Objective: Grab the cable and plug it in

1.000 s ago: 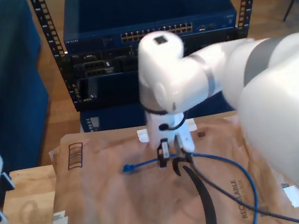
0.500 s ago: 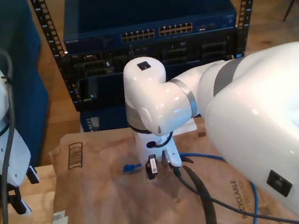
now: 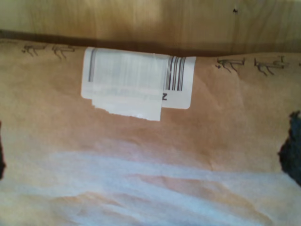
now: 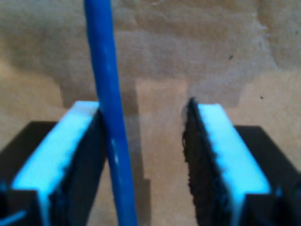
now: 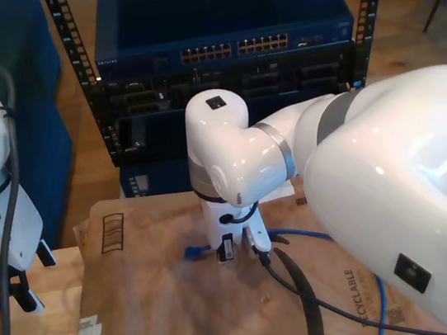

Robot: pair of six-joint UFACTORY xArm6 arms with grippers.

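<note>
Blue network cable [image 4: 109, 117] running between the parted jaws of my second gripper [image 4: 143, 155], pressed against one finger pad [image 4: 61, 150], the other pad well clear. Plug end [image 5: 192, 251] lying on brown packing paper [image 5: 160, 310] just beside the gripper [image 5: 239, 248], remaining length trailing off behind it. Above the paper's torn barcode label [image 3: 136, 84], my first gripper, jaws wide open. Beyond, rack-mounted network switch [image 5: 224, 51].

blue cable [image 4: 107, 117] against 1 finger [image 4: 61, 150] of my second tool [image 4: 141, 155], bare gap beside it
</note>
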